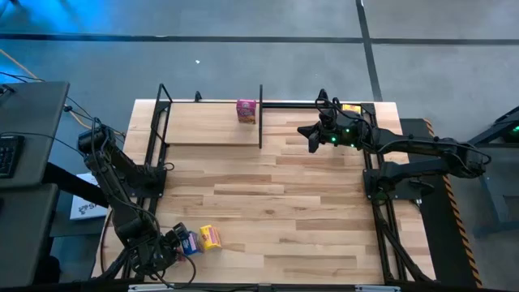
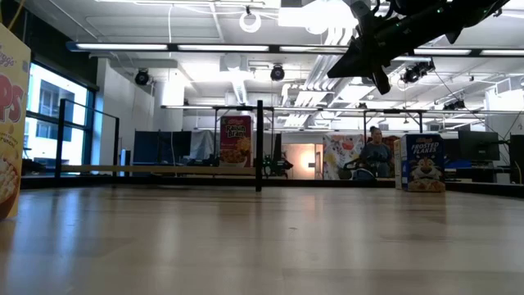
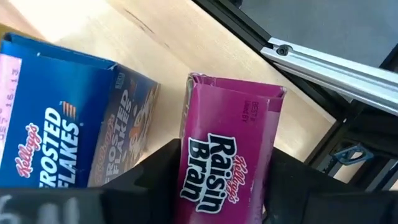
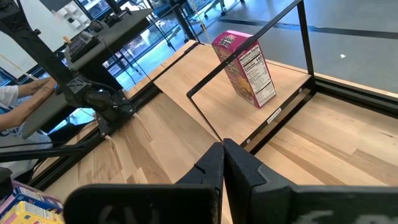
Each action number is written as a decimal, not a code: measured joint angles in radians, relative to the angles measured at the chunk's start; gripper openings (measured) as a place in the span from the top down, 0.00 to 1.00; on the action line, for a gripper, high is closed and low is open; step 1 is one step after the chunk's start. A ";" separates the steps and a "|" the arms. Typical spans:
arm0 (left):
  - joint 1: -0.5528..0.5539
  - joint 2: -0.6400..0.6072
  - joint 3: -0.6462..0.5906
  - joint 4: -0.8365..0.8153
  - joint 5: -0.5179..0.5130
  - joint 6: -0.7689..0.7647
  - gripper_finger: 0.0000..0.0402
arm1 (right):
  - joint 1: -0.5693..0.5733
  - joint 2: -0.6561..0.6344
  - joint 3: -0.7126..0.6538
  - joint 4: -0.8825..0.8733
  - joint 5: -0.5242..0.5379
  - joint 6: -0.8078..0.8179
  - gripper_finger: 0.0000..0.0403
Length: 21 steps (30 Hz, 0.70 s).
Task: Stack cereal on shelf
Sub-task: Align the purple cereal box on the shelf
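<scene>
Now, starting at the lower left of the high view, my left pincer [image 1: 172,243] sits low over the near corner of the surface [image 1: 276,203], right at the small cluster of cereal boxes there. In the left wrist view its fingers [image 3: 155,171] flank a magenta Raisin Bran box [image 3: 227,149], one on each broad side, with the box's long axis running straight out between them. The jaws look part-open around it, and they are just closing on the cardboard to grip it. A blue Frosted Flakes box [image 3: 62,134] stands just beside it, and a yellow box [image 1: 210,237] lies next to the pair in the high view.

Moving right, the shelf [image 1: 211,126] occupies the upper left-centre of the high view, well apart from that pincer and diagonally up-frame from it. One magenta box [image 1: 246,111] already stands upright on its board, near the middle post.

Farther right, my right pincer [image 1: 312,135] hangs above the surface just off the shelf's end, fingers pressed together and carrying nothing (it is the nearer arm to the shelf, though the far one from the boxes). Another box [image 1: 351,108] sits behind it.
</scene>
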 joint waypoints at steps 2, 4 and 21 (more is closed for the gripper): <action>0.000 -0.002 0.010 -0.013 0.003 -0.015 0.58 | 0.000 0.000 0.000 0.000 0.000 0.000 1.00; 0.000 -0.016 0.033 -0.030 0.017 -0.044 0.59 | 0.000 0.000 0.000 0.000 0.000 0.000 1.00; 0.381 -0.302 0.579 -0.450 -0.153 -0.289 0.58 | 0.000 0.000 0.000 -0.020 0.000 0.000 1.00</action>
